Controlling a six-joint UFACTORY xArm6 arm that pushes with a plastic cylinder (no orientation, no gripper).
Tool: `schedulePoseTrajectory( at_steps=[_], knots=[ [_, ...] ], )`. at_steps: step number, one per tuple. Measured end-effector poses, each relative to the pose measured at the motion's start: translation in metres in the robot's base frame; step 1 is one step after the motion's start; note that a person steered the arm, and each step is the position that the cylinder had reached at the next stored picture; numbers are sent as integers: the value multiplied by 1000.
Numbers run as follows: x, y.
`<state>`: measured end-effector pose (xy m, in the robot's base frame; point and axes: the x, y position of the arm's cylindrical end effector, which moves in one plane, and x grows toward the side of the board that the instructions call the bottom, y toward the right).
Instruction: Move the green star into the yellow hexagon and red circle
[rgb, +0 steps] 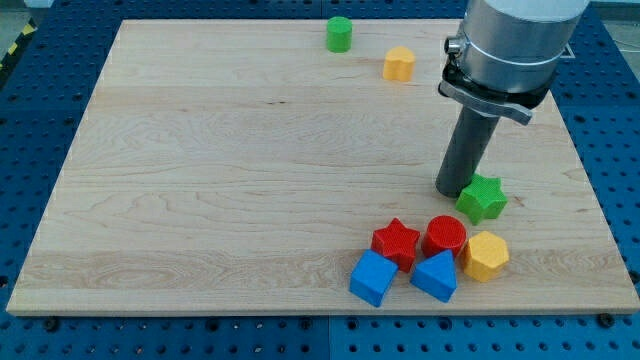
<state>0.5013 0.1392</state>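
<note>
My tip (452, 188), a bare rod tool that holds nothing, touches the green plastic star (482, 198) just above the red plastic circle (445, 235) and yellow plastic hexagon (486, 256); an off-centre shove could spin it off the wooden worktop (200, 150).

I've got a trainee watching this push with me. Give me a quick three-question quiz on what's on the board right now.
1. True or false: my tip stands against the view's left side of the green star.
2. Which block sits nearest below the green star? A) blue cube B) red circle C) green cylinder
3. Fill in: the yellow hexagon near the view's bottom lies to the view's ____ of the red circle.

Key
1. True.
2. B; the red star lies further to the view's left.
3. Right. A yellow heart sits near the view's top.
</note>
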Motion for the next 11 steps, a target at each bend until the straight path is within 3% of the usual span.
schedulePoseTrajectory(
  at_steps=[2, 3, 5, 11],
  knots=[
    [5, 11],
    [-25, 26],
    [-1, 93],
    [23, 46]
  ],
)
